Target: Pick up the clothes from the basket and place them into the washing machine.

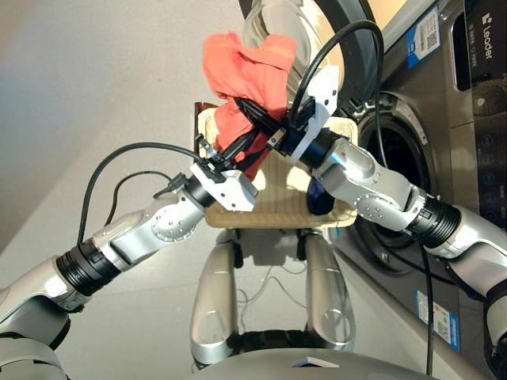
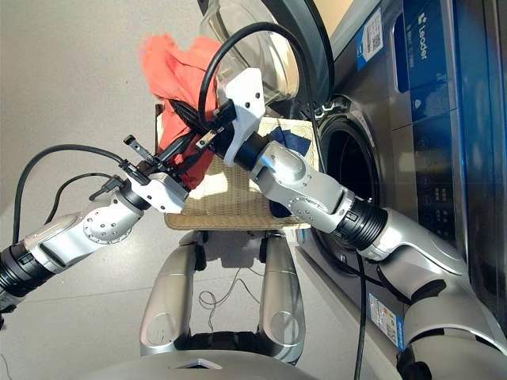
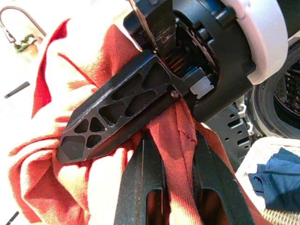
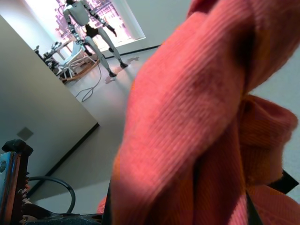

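the coral-red garment (image 1: pixel 249 75) hangs bunched in the air above the cream wicker basket (image 1: pixel 277 207), at about twelve o'clock from the tray's middle, held by both arms at once. the left gripper (image 1: pixel 238 146) comes in from seven o'clock and its two black fingers (image 3: pixel 140 187) pinch a fold of the red cloth between them, as the left wrist view shows. the right gripper (image 1: pixel 261 119) reaches in from four o'clock; its fingers (image 3: pixel 117 112) lie pressed against the same cloth just beside the left ones, closed on it. the upper part of the garment flops over and above both grippers. in the basket a dark navy garment (image 2: pixel 289 141) lies at the three o'clock side, partly hidden by the right arm. the washing machine (image 1: pixel 444 142) stands at three o'clock of the basket, its round opening (image 1: pixel 404 166) dark and its glass door (image 1: pixel 277 20) swung open behind the raised cloth.
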